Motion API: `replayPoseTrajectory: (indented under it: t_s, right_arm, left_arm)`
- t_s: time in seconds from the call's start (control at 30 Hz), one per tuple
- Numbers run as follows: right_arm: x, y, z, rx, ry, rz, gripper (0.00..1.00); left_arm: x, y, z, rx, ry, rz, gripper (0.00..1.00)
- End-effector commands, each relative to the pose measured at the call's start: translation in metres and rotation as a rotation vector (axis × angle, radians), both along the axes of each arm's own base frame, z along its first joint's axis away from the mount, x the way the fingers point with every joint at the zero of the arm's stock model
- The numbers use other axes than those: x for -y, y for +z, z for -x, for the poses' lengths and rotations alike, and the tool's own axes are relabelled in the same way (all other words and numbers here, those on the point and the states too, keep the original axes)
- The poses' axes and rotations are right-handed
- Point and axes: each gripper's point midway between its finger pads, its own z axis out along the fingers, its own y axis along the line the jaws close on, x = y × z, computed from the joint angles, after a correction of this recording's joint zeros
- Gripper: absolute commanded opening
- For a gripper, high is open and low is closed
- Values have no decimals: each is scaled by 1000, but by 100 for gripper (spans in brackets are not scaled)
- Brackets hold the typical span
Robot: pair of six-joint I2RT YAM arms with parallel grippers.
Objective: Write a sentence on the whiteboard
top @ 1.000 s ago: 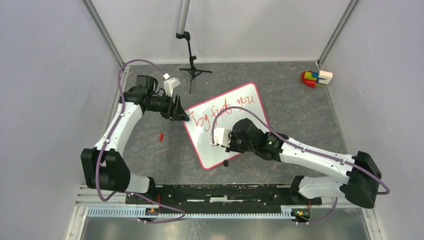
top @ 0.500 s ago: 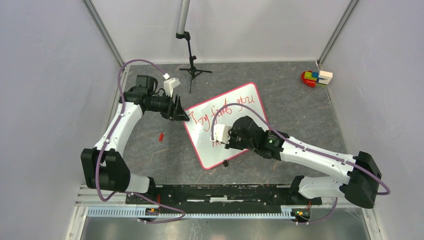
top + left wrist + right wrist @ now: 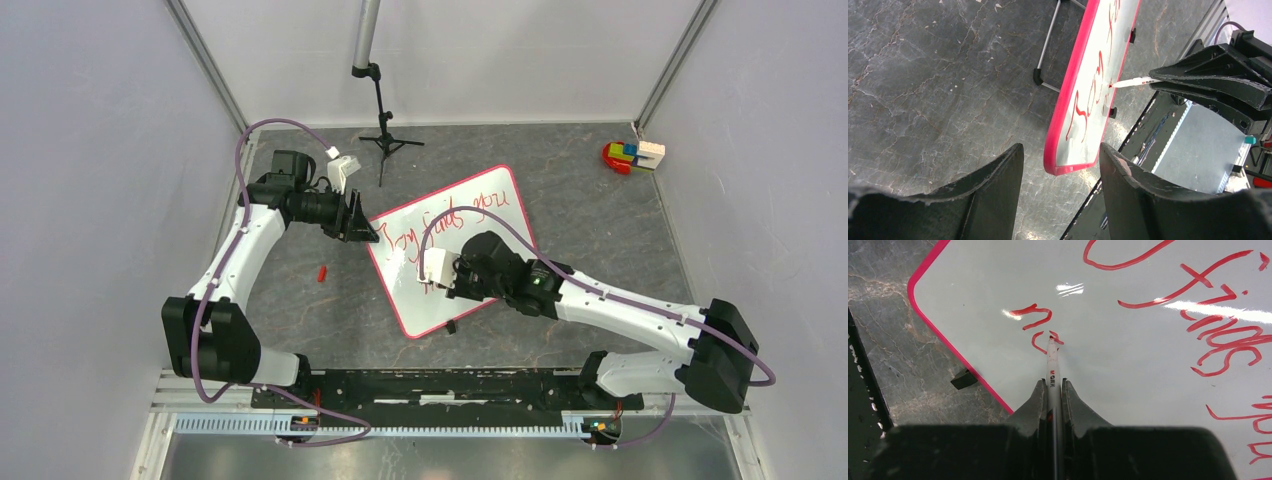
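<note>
My right gripper (image 3: 1052,382) pinches the marker (image 3: 1052,357), tip on the whiteboard (image 3: 407,303) mid-table, seven o'clock of the sentence (image 3: 445,222). Left gripper (image 3: 1060,160) spread, empty. Pressing harder could slide the board.

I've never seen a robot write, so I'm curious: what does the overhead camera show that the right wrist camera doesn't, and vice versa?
Only the overhead view shows the left arm, the black stand, the toy blocks in the far right corner and a small red piece left of the whiteboard. Only the right wrist view shows the marker clamped in the right end effector, tip touching a short stroke. Both show the whiteboard and its red sentence.
</note>
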Motion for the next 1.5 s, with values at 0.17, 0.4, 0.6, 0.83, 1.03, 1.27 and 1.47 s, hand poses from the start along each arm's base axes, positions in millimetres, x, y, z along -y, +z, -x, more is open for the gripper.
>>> replayPoseTrajectory:
  t_s: [0.17, 0.4, 0.6, 0.83, 1.03, 1.27, 1.47]
  right_arm:
    - [-9, 33, -2, 26, 14, -94, 0]
    - [8, 35, -1, 19, 15, -88, 0]
    - [8, 28, -4, 20, 11, -67, 0]
    - [6, 23, -11, 27, -8, -48, 0]
    - [8, 21, -17, 36, -34, -45, 0]
    - [15, 13, -21, 27, -52, -28, 0]
    - [23, 1, -16, 9, -49, 5, 0]
  left_arm:
    - [2, 11, -2, 55, -11, 13, 64]
    - [2, 12, -2, 58, -11, 14, 64]
    - [3, 13, -2, 59, -12, 16, 64]
    - [3, 13, -1, 60, -10, 12, 64]
    - [2, 12, -1, 62, -10, 10, 64]
    - [2, 11, -1, 58, -9, 9, 64]
    - [2, 11, -2, 58, -11, 10, 64]
